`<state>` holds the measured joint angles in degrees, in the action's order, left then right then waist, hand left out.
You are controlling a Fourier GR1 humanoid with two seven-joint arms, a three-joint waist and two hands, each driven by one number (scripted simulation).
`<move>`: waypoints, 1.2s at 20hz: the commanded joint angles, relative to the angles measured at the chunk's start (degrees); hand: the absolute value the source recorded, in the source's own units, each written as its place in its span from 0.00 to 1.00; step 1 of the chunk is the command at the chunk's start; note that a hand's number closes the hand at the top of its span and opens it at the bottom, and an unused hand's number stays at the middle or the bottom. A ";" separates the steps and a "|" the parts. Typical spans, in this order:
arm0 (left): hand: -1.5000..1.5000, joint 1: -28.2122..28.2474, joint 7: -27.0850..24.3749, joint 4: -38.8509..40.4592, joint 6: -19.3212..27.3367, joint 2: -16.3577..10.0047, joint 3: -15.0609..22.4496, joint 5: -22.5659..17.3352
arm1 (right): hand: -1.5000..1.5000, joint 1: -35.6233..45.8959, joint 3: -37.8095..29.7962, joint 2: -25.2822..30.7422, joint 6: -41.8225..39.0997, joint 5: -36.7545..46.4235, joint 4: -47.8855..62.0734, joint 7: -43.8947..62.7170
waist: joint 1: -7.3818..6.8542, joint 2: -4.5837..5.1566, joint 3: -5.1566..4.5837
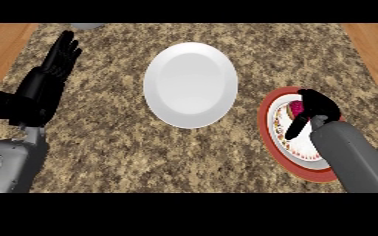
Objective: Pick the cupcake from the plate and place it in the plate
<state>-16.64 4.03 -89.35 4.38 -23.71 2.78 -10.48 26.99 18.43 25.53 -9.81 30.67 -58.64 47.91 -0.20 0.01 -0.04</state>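
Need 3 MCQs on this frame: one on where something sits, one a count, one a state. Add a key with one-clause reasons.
1. Where is the pink cupcake?
A. on the round white plate at centre
B. on the red-rimmed plate at right
C. on the bare speckled granite counter

2. How many plates are on the counter?
A. one
B. two
C. three

3. What state is the black left hand in?
A. open, fingers up, holding nothing
B. curled round the cupcake
C. pressing flat on the white plate

Key:
1 B, it shows by the right hand, over that plate's patterned centre.
2 B, only the white one and the red-rimmed one appear.
3 A, its fingers are straight, at the view's left, apart from both plates.
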 commanded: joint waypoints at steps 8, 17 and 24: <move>0.50 3.03 0.22 -0.43 -0.53 -0.41 -1.85 0.73 | 1.00 -9.10 3.37 -10.32 19.49 13.88 -5.66 17.67 | 3.07 -1.55 -0.29; 0.50 4.41 1.23 -0.56 1.12 -1.45 -3.56 1.37 | 1.00 -21.34 3.80 -17.34 28.87 26.95 -9.94 29.32 | 7.68 -3.09 -0.85; 0.50 5.72 1.11 -0.22 0.47 -1.85 -4.19 0.82 | 1.00 -22.23 6.71 -24.16 29.91 43.24 -22.94 30.96 | 7.10 -3.38 -0.90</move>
<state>-11.30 5.18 -89.68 5.14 -25.33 -1.15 -9.47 5.40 22.04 6.27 17.14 66.39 -76.08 66.74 6.97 -3.55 -1.36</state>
